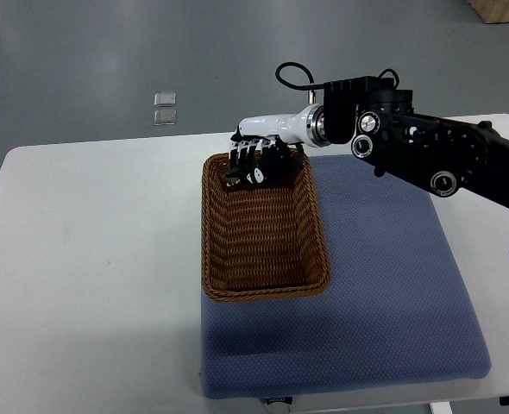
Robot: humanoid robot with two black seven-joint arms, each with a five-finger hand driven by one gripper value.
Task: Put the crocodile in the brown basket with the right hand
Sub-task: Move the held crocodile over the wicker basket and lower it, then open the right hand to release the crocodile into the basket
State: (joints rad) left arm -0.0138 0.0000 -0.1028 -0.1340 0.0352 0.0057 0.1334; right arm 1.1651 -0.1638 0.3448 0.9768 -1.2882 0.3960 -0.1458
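A brown wicker basket [237, 289] stands on the left part of a blue mat, its inside showing only weave. My right hand [253, 162] reaches in from the right and hovers over the basket's far end. Its fingers [241, 155] are curled around a small dark toy, the crocodile [276, 164], of which only dark green and black parts with a white patch show. The toy hangs just above the basket's back rim. No left arm shows in the picture.
The blue mat [384, 293] covers the right half of the white table [91, 276]. Two small clear squares [164, 107] lie on the grey floor beyond the table. A wooden box corner [505, 10] shows at the top right.
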